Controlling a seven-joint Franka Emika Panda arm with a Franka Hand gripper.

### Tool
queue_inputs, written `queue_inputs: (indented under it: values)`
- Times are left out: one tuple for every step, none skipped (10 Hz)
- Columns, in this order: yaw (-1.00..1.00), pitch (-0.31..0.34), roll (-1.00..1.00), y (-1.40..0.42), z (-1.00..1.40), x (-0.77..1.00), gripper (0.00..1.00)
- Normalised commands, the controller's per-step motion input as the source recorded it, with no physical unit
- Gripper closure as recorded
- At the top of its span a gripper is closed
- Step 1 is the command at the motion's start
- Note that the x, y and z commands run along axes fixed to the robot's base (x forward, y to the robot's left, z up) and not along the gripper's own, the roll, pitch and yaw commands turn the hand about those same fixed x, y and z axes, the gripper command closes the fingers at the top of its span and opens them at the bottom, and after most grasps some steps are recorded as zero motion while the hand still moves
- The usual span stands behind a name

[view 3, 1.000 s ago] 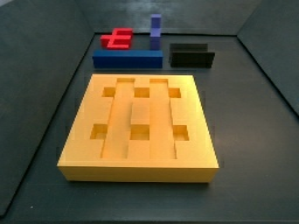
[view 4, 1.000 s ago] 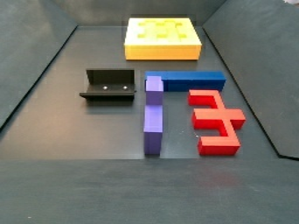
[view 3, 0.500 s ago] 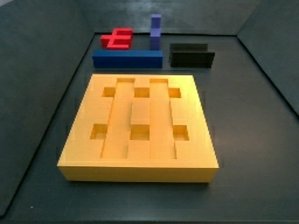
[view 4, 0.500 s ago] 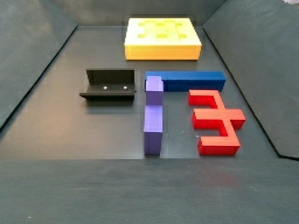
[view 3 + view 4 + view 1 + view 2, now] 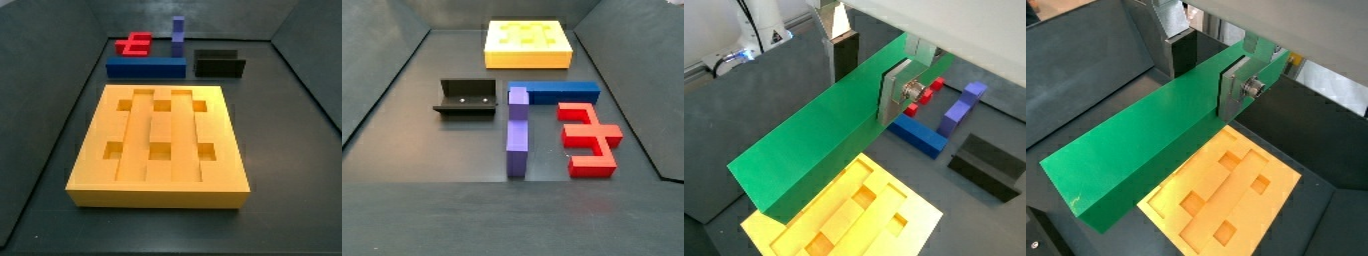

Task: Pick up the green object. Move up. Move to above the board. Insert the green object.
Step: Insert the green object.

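Green object clamped in the gripper, carried above the board.

Wrist views — the green object [image 5: 824,135] [image 5: 1153,140] is seen gripped across its width between the gripper's [image 5: 867,68] [image 5: 1200,65] silver plate fingers [image 5: 901,85] [image 5: 1233,85], near its middle; the long free ends jut out over the board [image 5: 865,215] [image 5: 1227,190], clear of it. Beyond the board in a wrist view, a red E-shaped piece [image 5: 922,90], a dark blue block [image 5: 922,135], a purple bar [image 5: 961,105] and the fixture [image 5: 989,165] are noted. Side views — neither gripper nor green object is caught; the board [image 5: 158,145] [image 5: 528,42] lies flat on the dark floor, its six square holes unfilled. Behind the board the dark blue block [image 5: 144,67] sits, with the fixture [image 5: 221,63] just beside that block.
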Motion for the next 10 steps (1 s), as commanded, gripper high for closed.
queue_inputs:
  values:
    - [-0.16,-0.243,-0.12,-0.15,-0.67,-0.06,1.0]
    - [-0.01,-0.299,-0.25,-0.11,-0.35,-0.26,1.0]
    - [-0.04,-0.287,-0.26,-0.12,-0.32,-0.46,1.0]
    - [0.0,-0.234,-0.28,-0.09,-0.34,-0.46,1.0]
    - [0.0,-0.171,-0.3,-0.07,-0.37,-0.49,1.0]
    - [0.0,-0.131,-0.3,-0.07,-0.42,-0.55,1.0]
    - [0.0,-0.154,-0.24,-0.07,-0.49,-0.49,1.0]
    - [0.0,-0.171,-0.13,-0.2,-0.64,-0.4,1.0]
    - [0.0,-0.083,-0.07,-0.07,-0.73,-0.26,1.0]
    - [0.0,-0.004,0.0,0.0,-0.57,-0.11,1.0]
